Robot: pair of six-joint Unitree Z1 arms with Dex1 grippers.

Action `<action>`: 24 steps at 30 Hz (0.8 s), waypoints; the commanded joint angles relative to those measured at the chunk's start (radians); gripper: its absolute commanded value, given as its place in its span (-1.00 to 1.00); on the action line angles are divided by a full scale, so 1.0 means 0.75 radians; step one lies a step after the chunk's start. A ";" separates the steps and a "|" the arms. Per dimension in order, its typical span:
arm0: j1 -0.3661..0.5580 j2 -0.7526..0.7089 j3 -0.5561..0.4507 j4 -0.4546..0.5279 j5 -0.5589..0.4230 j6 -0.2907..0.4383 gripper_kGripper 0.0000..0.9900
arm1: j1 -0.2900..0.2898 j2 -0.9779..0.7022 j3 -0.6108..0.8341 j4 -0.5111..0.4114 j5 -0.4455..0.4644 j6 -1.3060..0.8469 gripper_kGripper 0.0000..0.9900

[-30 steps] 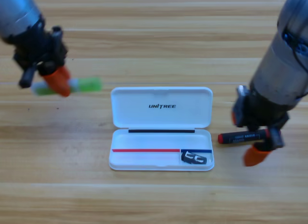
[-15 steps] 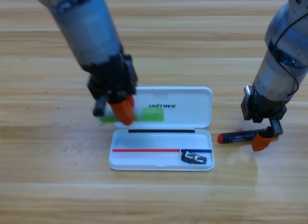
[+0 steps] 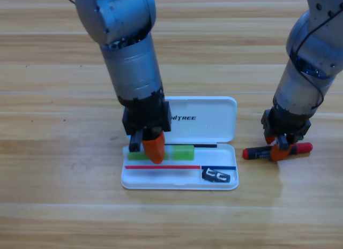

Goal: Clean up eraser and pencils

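Observation:
A green stick (image 3: 181,152) hangs level just over the upper part of the open white case's tray (image 3: 134,179), and my left gripper (image 3: 150,148) is shut on its left half. The black pencil with red ends (image 3: 258,152) lies on the table just right of the case. My right gripper (image 3: 278,148) points down onto the pencil's middle and hides that part of it. A small black and white eraser-like piece (image 3: 217,175) sits in the tray's lower right compartment.
The case's lid (image 3: 214,120) lies open flat behind the tray. Both grey arms come down from the top edge, the left one over the lid's left part. Bare wooden table (image 3: 64,206) surrounds the case.
My left gripper carried the green stick from the far left to the lid, then down over the tray. My right gripper came down and settled onto the pencil, which stayed put.

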 commanded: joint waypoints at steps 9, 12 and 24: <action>-0.029 0.140 -0.022 -0.013 -0.025 -0.037 -1.00 | -0.034 0.020 0.041 0.021 0.055 0.004 -1.00; -0.027 0.148 -0.016 -0.019 -0.027 -0.040 -1.00 | -0.034 0.008 0.045 0.021 0.055 0.004 -1.00; -0.027 0.152 0.035 -0.064 -0.035 -0.046 -1.00 | 0.000 -0.117 0.066 0.082 0.049 0.017 -1.00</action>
